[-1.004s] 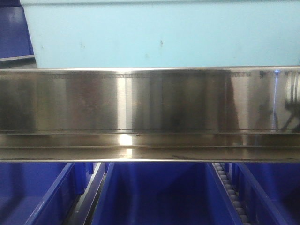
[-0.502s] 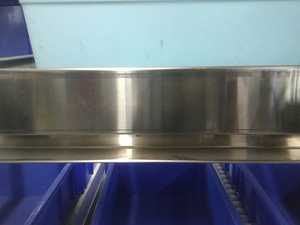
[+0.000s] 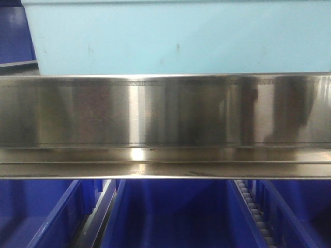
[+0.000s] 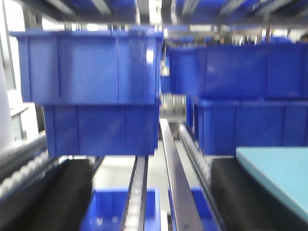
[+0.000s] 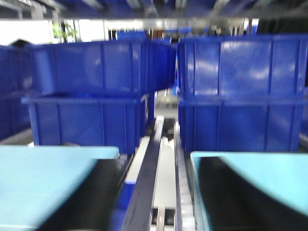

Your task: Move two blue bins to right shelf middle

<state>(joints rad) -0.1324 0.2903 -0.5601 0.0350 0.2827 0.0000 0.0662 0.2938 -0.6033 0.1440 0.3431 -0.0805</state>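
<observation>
A pale light-blue bin (image 3: 176, 39) fills the top of the front view, its base hidden behind the shelf's broad brushed-steel rail (image 3: 165, 111). In the left wrist view my left gripper (image 4: 151, 197) is open, its black fingers (image 4: 48, 197) wide apart, and a pale-blue bin surface (image 4: 279, 178) lies by the right finger. My right gripper (image 5: 154, 197) is open too. A pale-blue surface (image 5: 43, 183) lies over its left finger, and a pale-blue bin rim (image 5: 250, 161) frames its right finger (image 5: 240, 202). Only rails and blue crates show between either pair of fingers.
Dark blue crates (image 4: 91, 91) are stacked two high on the roller tracks ahead of both wrists (image 5: 240, 96). A steel divider rail (image 4: 175, 183) runs forward between the lanes. More dark blue crates (image 3: 170, 212) sit on the tier below the steel rail.
The dark reflections at the right end of the steel rail have shifted. The pale-blue bin and the rail have not moved.
</observation>
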